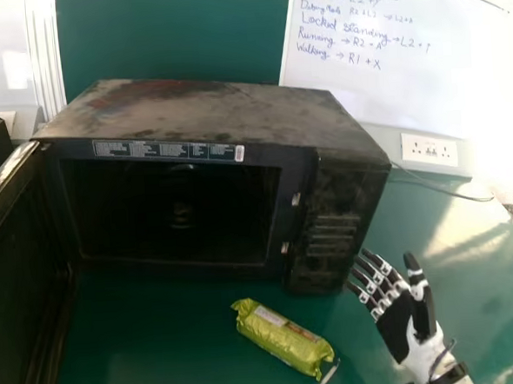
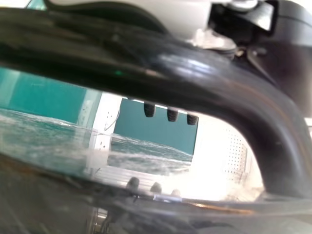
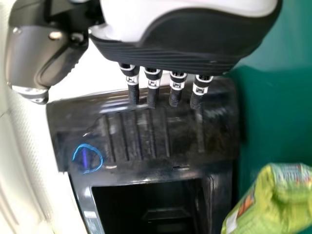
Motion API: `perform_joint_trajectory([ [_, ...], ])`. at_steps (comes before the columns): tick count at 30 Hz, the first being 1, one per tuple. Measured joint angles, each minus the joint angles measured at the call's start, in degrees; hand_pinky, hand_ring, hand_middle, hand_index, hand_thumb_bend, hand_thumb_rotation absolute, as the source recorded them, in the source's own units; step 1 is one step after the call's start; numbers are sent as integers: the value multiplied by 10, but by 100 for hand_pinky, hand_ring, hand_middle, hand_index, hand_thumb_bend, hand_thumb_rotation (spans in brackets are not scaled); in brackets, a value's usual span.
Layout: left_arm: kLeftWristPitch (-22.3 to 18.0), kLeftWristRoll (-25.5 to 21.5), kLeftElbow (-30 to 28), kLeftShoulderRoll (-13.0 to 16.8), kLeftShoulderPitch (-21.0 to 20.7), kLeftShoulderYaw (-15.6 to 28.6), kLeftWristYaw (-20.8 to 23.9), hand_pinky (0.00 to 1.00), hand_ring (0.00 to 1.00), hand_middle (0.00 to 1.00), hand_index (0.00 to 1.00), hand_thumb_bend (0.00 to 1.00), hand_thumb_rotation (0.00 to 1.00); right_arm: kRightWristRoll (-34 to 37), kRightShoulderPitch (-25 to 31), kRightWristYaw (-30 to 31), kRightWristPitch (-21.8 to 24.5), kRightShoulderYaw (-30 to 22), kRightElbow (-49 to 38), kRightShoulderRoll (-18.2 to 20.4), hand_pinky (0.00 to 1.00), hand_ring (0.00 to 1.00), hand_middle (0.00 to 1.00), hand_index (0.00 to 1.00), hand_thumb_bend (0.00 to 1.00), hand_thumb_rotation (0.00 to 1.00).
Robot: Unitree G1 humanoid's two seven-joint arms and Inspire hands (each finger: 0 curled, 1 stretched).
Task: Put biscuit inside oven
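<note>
Clearly, the biscuit packet [image 1: 285,340] lies outside the oven, flat on the green table [image 1: 162,354] before its opening. The yellow-green wrapper sits at a slant, its nearer end toward the right robot hand [image 1: 397,324], with the two apart. That robot hand is wide and holds nothing, its fingers straight and the thumb away from them, near the control-panel side of the oven.

The black oven [image 1: 208,117] has its door [image 1: 22,276] swung open on the left of the head view, with the dark cavity exposed. In the left wrist view, the left robot hand [image 2: 180,14] is at a curved black handle [image 2: 161,63]; how wide or narrow it is, I cannot tell. Behind the oven are a whiteboard [image 1: 389,79] with handwriting and a white socket panel [image 1: 429,150].
</note>
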Motion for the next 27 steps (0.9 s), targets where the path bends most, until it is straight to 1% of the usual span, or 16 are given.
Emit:
perform_joint_trajectory([
  [2,0,0,0,0,0,0,1,97,92,93,90,79,74,-19,3,17,-47,3,2,0,100,100,100,100,86,94],
  [3,0,0,-1,0,0,0,1,94,91,92,89,80,73,-29,3,26,-77,4,5,0,100,100,100,100,86,94],
  [4,0,0,-2,0,0,0,1,92,90,91,89,82,71,-41,3,32,-107,5,9,0,100,100,100,100,86,94],
  [6,0,0,-2,0,0,0,0,93,91,91,87,92,66,-56,3,36,-145,10,11,0,100,100,100,100,86,93],
  [9,1,0,-4,0,0,-1,1,95,91,91,86,99,55,-62,3,37,-160,17,11,0,100,100,100,100,86,93],
  [12,1,0,-6,0,0,-1,3,94,91,90,85,100,45,-79,3,27,-164,23,7,-1,100,100,100,100,87,93],
  [13,1,0,-7,0,0,-1,4,92,90,89,85,100,45,-89,3,23,-170,25,5,-2,100,100,100,100,87,93],
  [15,1,0,-10,-1,0,-1,7,83,87,86,84,100,49,-118,3,13,-197,27,1,-3,100,100,100,100,87,93],
  [17,1,0,-10,-1,0,-1,8,76,82,83,82,100,53,-170,2,-3,-257,31,3,-6,100,100,100,100,87,93],
  [20,1,0,-10,-1,1,-1,8,76,76,81,81,100,58,-239,1,-26,-348,33,18,-18,100,100,100,100,87,93],
  [22,1,0,-10,-1,1,-2,8,77,75,80,81,100,59,-277,0,-41,-404,36,32,-27,100,100,100,100,87,94],
  [24,1,0,-10,-1,1,-2,8,79,76,80,79,100,59,-302,0,-55,-444,37,43,-34,100,100,100,100,87,93],
  [27,1,0,-10,-1,1,-2,6,81,77,79,78,100,56,-322,0,-70,-492,38,57,-45,100,100,100,100,86,93],
])
